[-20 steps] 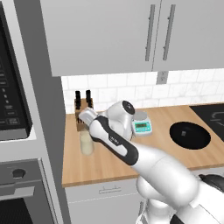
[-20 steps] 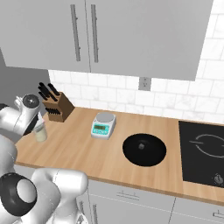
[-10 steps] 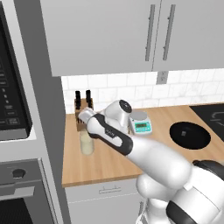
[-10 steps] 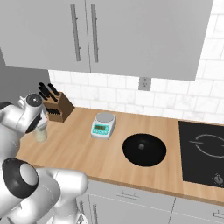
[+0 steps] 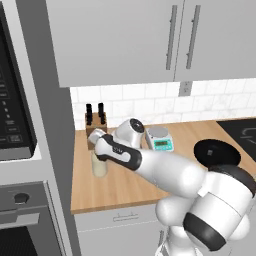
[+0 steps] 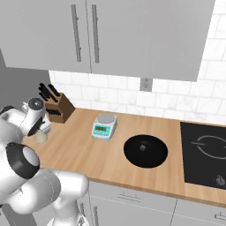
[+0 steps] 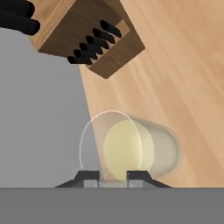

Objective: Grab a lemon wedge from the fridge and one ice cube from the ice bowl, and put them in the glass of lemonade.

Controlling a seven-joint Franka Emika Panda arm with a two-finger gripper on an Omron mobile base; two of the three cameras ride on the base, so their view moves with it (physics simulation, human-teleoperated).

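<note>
The glass of lemonade (image 7: 131, 148), a clear tumbler of pale yellow-green liquid, stands on the wooden counter at its left end, also seen in the left base view as the glass (image 5: 99, 165). My gripper (image 7: 113, 176) hangs right above its rim, its two dark fingertips (image 7: 89, 176) a narrow gap apart. What lies between them is cut off at the view's bottom edge. In the left base view the gripper (image 5: 97, 143) sits just over the glass. The lemon wedge and the fridge are out of view.
A wooden knife block (image 5: 95, 124) stands just behind the glass against the tiled wall. A grey side panel (image 7: 39, 122) borders the counter's left edge. Further right are a white-and-teal scale (image 6: 103, 126), a black round lid (image 6: 145, 150) and the cooktop (image 6: 205, 152).
The arm has swung left and lowered, bringing the hand from beside the knife block to right above the glass. The glass has not moved.
</note>
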